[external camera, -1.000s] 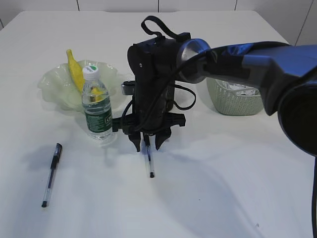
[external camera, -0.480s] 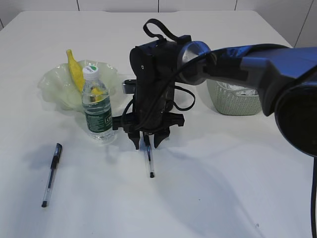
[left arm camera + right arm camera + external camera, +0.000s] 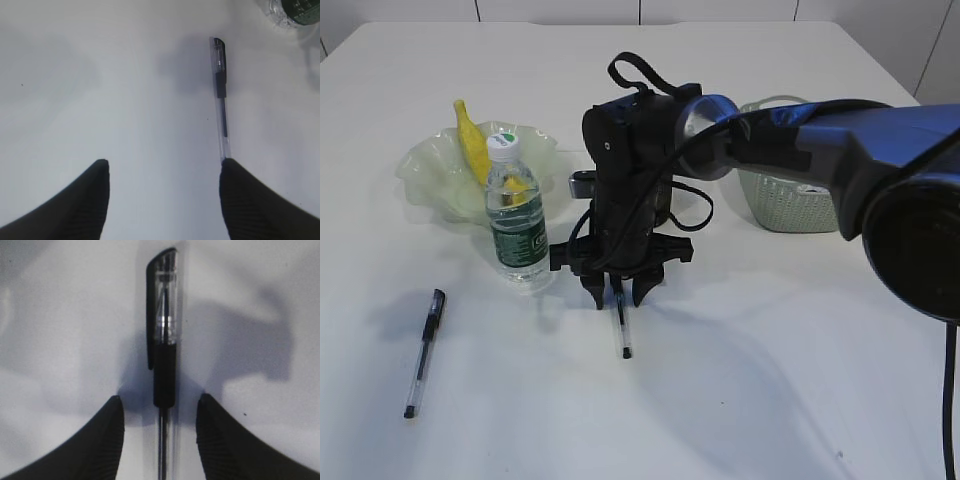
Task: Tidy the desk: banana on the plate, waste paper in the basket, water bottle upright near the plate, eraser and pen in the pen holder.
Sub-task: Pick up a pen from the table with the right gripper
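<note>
- The water bottle [image 3: 518, 228] carries a dark green label with pale print, too small and blurred to read.
- No other text, brand, number or sign shows anywhere.

Setting reads as a robotics lab bench staged as an office desk. Evidence: large plain white desk [image 3: 770, 400] with nothing personal on it, pale panelled wall with dark seams behind the far edge, and a black-and-blue robot arm [image 3: 790, 140] with exposed cabling reaching over the surface. Staged props: two pens, a water bottle [image 3: 517, 215], a plate [image 3: 425, 180], a basket [image 3: 790, 205]. Even, flat indoor lighting.
</note>
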